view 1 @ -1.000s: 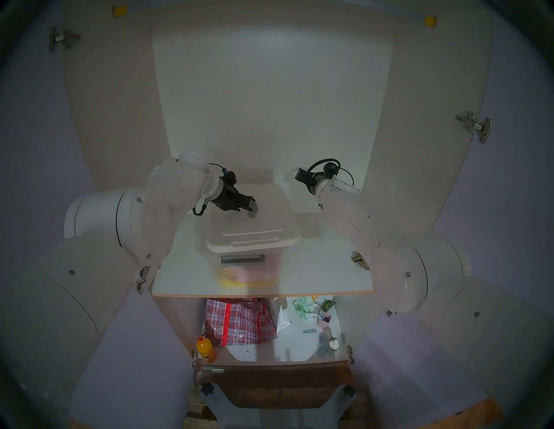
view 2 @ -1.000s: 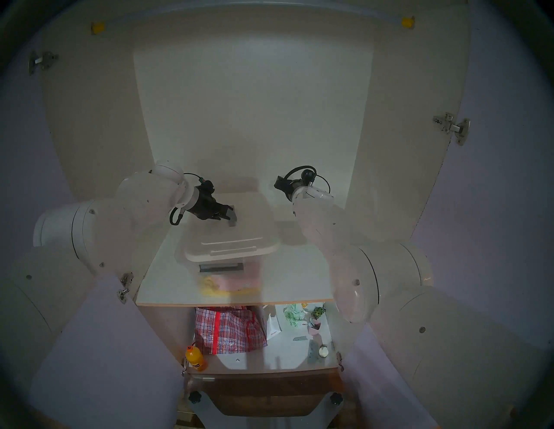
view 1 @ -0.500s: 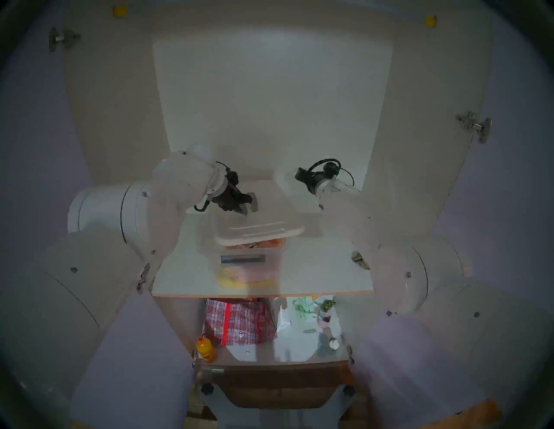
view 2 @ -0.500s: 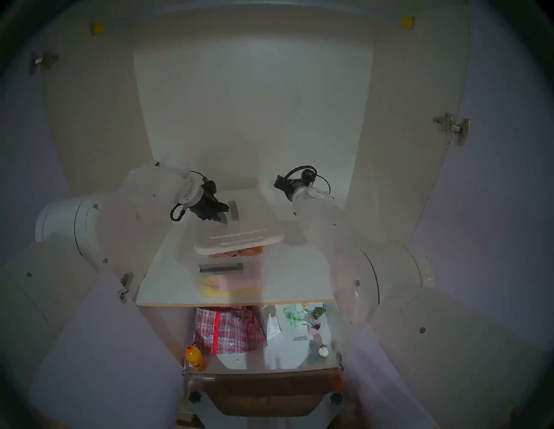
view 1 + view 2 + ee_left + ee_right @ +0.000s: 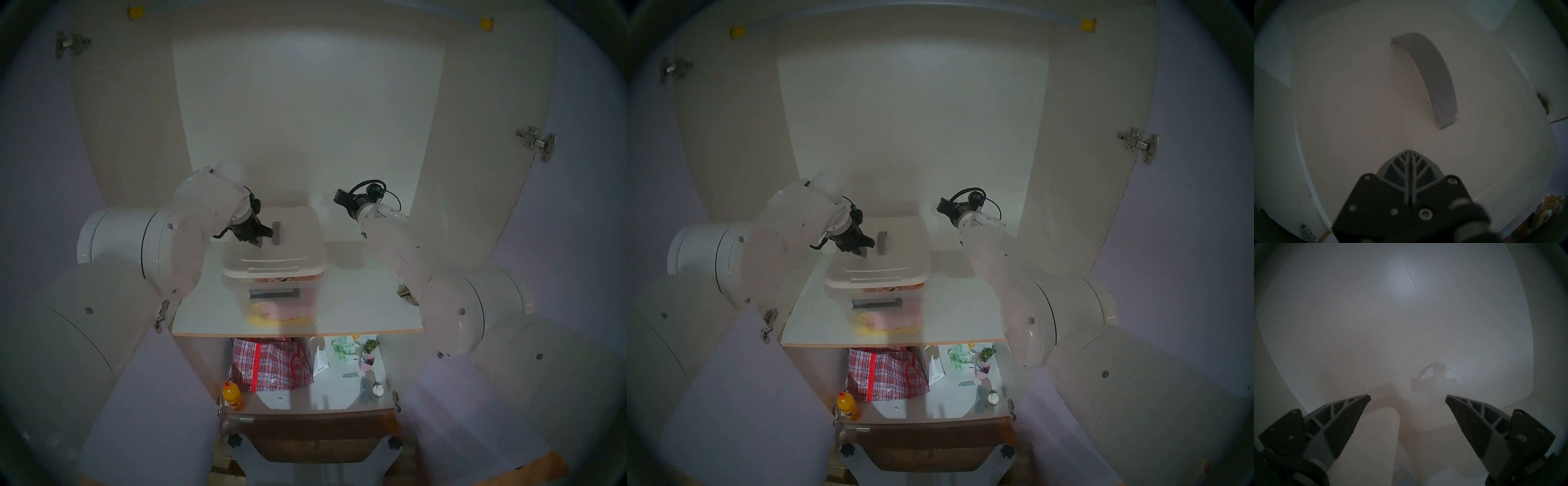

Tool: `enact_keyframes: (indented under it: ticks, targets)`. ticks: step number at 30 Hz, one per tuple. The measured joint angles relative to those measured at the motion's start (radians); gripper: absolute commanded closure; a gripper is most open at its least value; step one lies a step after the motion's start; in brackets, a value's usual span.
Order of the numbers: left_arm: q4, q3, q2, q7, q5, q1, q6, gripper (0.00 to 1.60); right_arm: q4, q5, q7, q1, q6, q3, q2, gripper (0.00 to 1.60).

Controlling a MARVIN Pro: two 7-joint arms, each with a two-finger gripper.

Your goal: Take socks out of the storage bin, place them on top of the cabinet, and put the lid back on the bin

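The white lid lies on the clear storage bin, on the cabinet's white shelf. Orange cloth shows in a gap under the lid's front edge. My left gripper is shut with nothing between its fingers. Its tips touch the lid's top just left of the grey handle. The khaki socks lie at the shelf's right edge, half hidden by my right arm, and show small in the left wrist view. My right gripper is open and empty, facing the cabinet's back wall beyond the bin's right side.
Lilac doors stand open on both sides, with a metal hinge on the right one. On the lower shelf are a red-checked bag, an orange bottle and small items. A dark brown piece sits below.
My left gripper has come off the grey handle, shut, and moved to the handle's left. The lid swung right and lifted at the front, then slid back left over the bin. The right arm is still.
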Motion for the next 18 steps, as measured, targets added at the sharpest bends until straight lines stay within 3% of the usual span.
enact_keyframes:
  ticks: [7, 8, 9, 11, 14, 16, 18]
  targets:
    - [0.003, 0.040, 0.017, 0.000, 0.002, -0.011, 0.008, 1.49, 0.000, 0.000, 0.005, -0.001, -0.004, 0.001, 0.001, 0.00]
    - [0.004, 0.041, 0.017, 0.001, 0.002, -0.012, 0.009, 1.26, 0.001, 0.000, 0.005, -0.001, -0.004, 0.001, 0.001, 0.00]
    - [0.006, 0.042, 0.017, 0.001, 0.002, -0.014, 0.009, 1.43, 0.001, 0.000, 0.006, -0.001, -0.005, 0.001, 0.001, 0.00]
    - [0.013, 0.042, 0.017, 0.003, 0.001, -0.024, 0.011, 1.46, 0.001, 0.000, 0.007, -0.001, -0.006, 0.001, 0.001, 0.00]
    - [0.024, 0.041, 0.018, 0.007, 0.001, -0.037, 0.015, 1.37, 0.001, 0.000, 0.008, -0.001, -0.007, 0.001, 0.001, 0.00]
    - [0.031, 0.040, 0.022, 0.011, 0.001, -0.050, 0.018, 1.28, 0.001, 0.000, 0.009, -0.001, -0.007, 0.001, 0.001, 0.00]
    - [0.031, 0.038, 0.027, 0.016, 0.000, -0.059, 0.019, 1.00, 0.001, 0.000, 0.010, -0.001, -0.008, 0.002, 0.001, 0.00]
